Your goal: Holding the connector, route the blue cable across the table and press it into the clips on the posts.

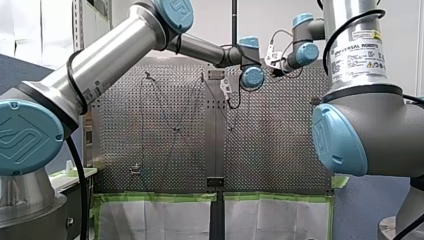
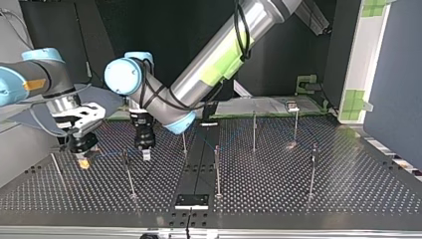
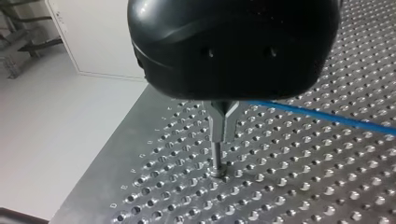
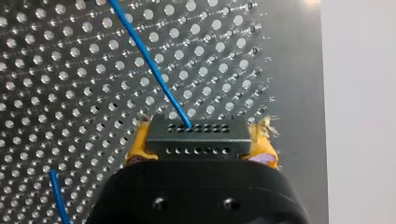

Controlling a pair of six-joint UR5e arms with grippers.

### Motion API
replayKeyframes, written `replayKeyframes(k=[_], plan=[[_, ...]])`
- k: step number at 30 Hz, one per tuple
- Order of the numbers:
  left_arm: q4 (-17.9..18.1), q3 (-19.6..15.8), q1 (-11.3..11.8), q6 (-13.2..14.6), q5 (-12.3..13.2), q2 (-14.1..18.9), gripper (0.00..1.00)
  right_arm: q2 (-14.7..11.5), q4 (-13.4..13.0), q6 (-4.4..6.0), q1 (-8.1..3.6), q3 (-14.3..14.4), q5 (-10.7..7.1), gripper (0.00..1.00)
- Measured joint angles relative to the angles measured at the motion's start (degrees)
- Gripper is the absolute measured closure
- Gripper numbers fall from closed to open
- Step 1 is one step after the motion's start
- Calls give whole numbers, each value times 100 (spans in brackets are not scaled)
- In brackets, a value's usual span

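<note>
My right gripper [image 2: 83,160], at the top view's left, is shut on the black connector [image 4: 196,137], its yellow pads [image 4: 140,144] on both sides. The blue cable [image 4: 149,60] leaves the connector's face and runs ahead over the perforated table [image 4: 56,93]. My left gripper [image 2: 146,154] hangs just beside it, low over the table. In the left wrist view its narrow metal fingers [image 3: 222,122] stand shut right above a thin post [image 3: 216,158], and the blue cable [image 3: 327,116] stretches away from them to one side. Whether the cable sits in a clip is hidden.
Several thin upright posts stand across the table, such as a near one [image 2: 129,174], a middle one [image 2: 217,169] and a far one [image 2: 313,167]. A small black plate [image 2: 191,201] lies at the table's near edge in the top view. The table's edge [image 3: 116,154] is close beside the left gripper.
</note>
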Motion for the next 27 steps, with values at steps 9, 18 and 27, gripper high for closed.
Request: replayKeyframes(k=[9, 18, 27], plan=[[111, -43, 193, 7, 342, -29, 100, 106, -162, 4, -74, -19, -234, 100], [100, -65, 254, -6, 494, -27, 100, 207, -248, 4, -105, -24, -275, 100], [22, -70, 244, -17, 506, -23, 67, 185, -222, 4, -27, -27, -274, 100]])
